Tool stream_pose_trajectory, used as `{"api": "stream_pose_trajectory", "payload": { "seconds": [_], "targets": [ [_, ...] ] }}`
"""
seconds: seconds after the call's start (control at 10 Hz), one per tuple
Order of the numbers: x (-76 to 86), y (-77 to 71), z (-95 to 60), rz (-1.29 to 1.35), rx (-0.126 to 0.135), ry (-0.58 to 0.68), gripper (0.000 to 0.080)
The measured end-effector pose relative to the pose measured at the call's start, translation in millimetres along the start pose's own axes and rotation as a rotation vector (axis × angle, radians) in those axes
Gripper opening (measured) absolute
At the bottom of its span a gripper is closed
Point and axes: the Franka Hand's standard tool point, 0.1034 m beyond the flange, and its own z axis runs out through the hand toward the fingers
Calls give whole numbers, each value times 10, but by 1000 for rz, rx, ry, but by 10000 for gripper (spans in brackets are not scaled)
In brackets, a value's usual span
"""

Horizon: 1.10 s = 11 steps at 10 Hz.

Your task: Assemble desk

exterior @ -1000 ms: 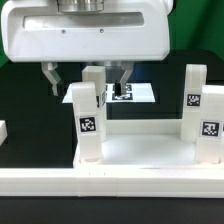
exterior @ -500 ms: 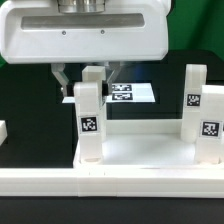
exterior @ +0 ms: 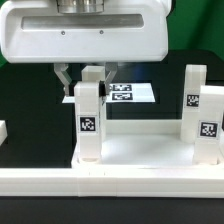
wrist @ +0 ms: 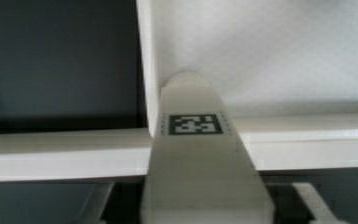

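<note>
Jaws of the gripper (exterior: 88, 75) are closed on the top of a white square leg (exterior: 88, 120), one finger on each side, gripping it from straight above. That grip suits what looks like seating or turning the leg in a corner socket of the desk tabletop (exterior: 140, 150); the socket itself is hidden by the leg, so I judge this only from how upright it stands in that corner.

Taking the gripped leg as landmark: the tabletop lies on the black bench (exterior: 30, 110) under and beside it, a shallow tray of smooth matt white plastic with raised rims. Two more legs (exterior: 203, 110) stand upright well apart from the gripped leg, toward the exterior view's right. Behind the gripped leg lies the marker board (exterior: 135, 93), flat and thin.

In the wrist view the gripped leg (wrist: 197, 150) shows as a plain, flat-faced square bar with a black-and-white tag (wrist: 197, 124), crossing the tabletop's rim (wrist: 60, 148).
</note>
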Motion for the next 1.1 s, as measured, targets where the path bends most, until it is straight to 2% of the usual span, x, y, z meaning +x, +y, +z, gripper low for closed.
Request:
{"api": "stream_pose_trajectory", "payload": {
  "seconds": [0.8, 1.1],
  "targets": [
    [12, -56, 18, 872, 6, -4, 289],
    [46, -61, 23, 1094, 5, -1, 290]
  ]
}}
